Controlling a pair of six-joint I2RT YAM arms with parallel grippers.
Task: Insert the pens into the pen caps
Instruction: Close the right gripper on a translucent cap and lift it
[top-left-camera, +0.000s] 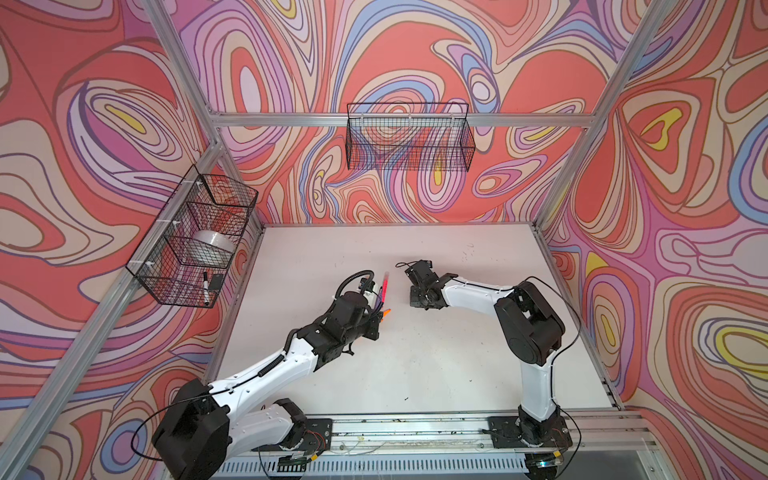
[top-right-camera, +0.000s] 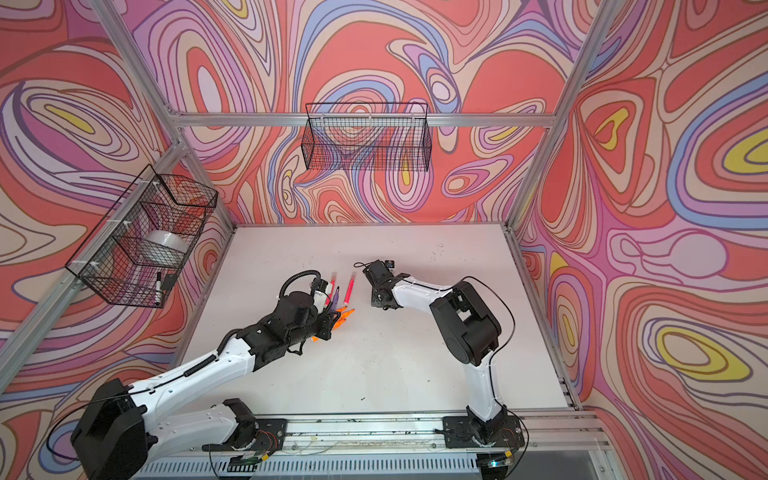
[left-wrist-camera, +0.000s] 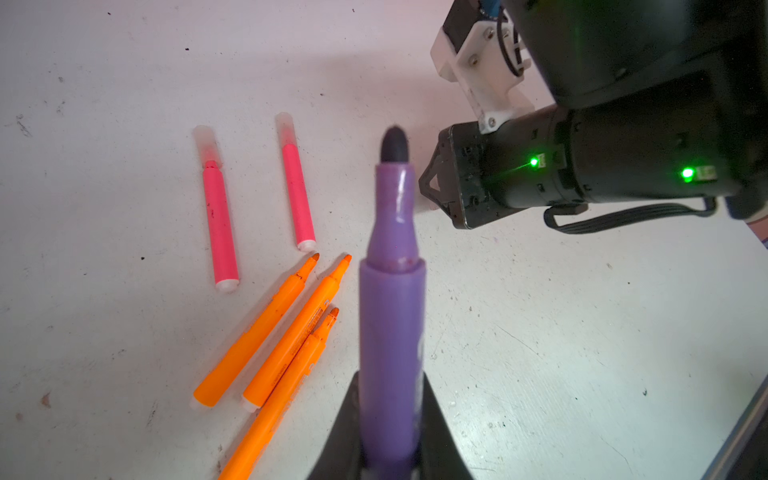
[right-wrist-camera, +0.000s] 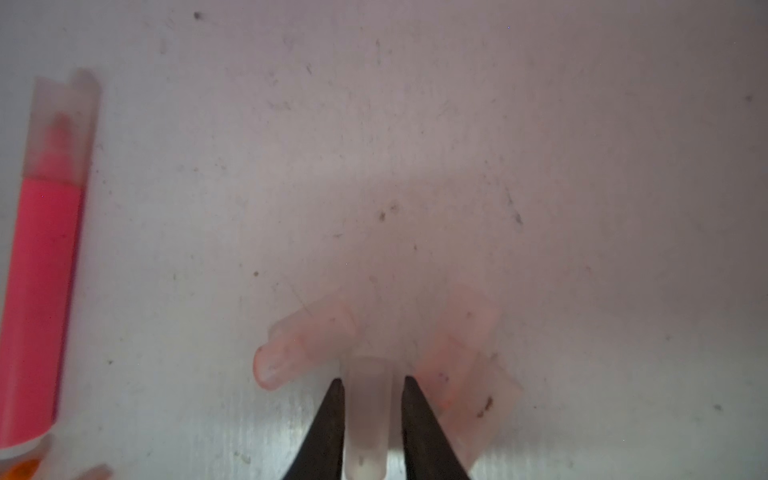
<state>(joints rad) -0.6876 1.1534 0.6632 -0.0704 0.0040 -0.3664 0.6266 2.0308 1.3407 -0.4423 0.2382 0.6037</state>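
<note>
Your left gripper (left-wrist-camera: 390, 388) is clamped on the slim purple plastic marker pen (left-wrist-camera: 390, 316), whose dark pointed tip is bare; only the left wrist view shows that grip, and beside it on the white table (left-wrist-camera: 582, 332) two pink-red pens (left-wrist-camera: 220, 224) wearing translucent caps (left-wrist-camera: 205, 143) and three uncapped orange pens (left-wrist-camera: 253, 336) lying close together; in a top view just one pink-red pen (top-left-camera: 385, 286) clears the left arm. Only the right wrist view shows your right gripper (right-wrist-camera: 368, 399) up close; its dark jaws closely flank a small translucent pale plastic pen cap (right-wrist-camera: 368, 415), but you cannot tell whether they press it; two more pinkish caps (right-wrist-camera: 299, 345) lie just beside. Print runs along one orange barrel, too small to read.
</note>
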